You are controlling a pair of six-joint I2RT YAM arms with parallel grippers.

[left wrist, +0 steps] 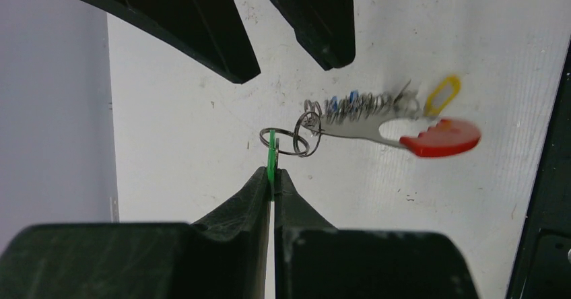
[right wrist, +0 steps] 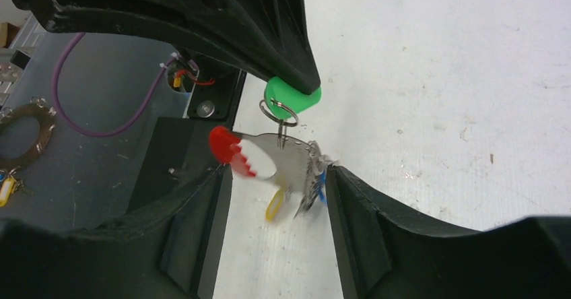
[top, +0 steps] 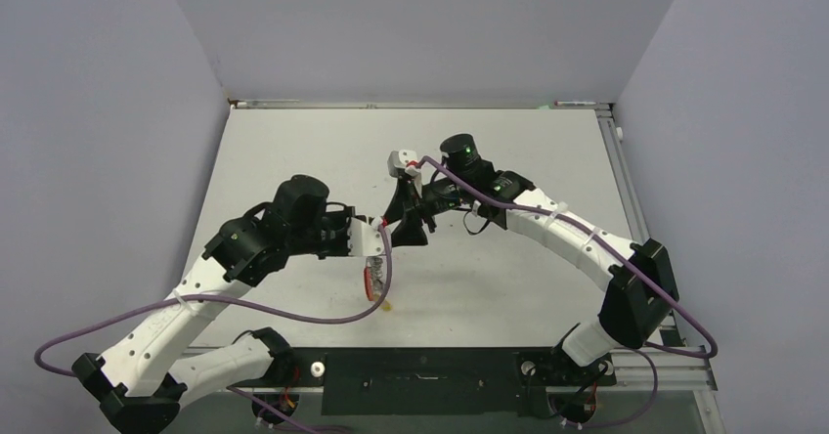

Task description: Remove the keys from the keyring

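My left gripper (left wrist: 273, 174) is shut on the green key tag (left wrist: 271, 152), which is edge-on between its fingertips. Small wire rings (left wrist: 296, 139) link the tag to the grey keyring (left wrist: 357, 129) with its red arc (left wrist: 441, 137). The keyring hangs blurred, carrying several keys (left wrist: 350, 105) with blue heads and a yellow tag (left wrist: 442, 95). In the right wrist view my right gripper (right wrist: 279, 178) is open, its fingers either side of the hanging keyring (right wrist: 286, 157), just below the green tag (right wrist: 293, 100). In the top view both grippers, left (top: 374, 241) and right (top: 408, 231), meet at mid-table, with the keyring (top: 371, 280) below them.
The black base rail (top: 420, 368) runs along the table's near edge. Purple cables (top: 293, 312) loop over the front left. Off the table, the right wrist view shows a brown ring (right wrist: 27, 127) on a grey surface. Walls close in the back and sides.
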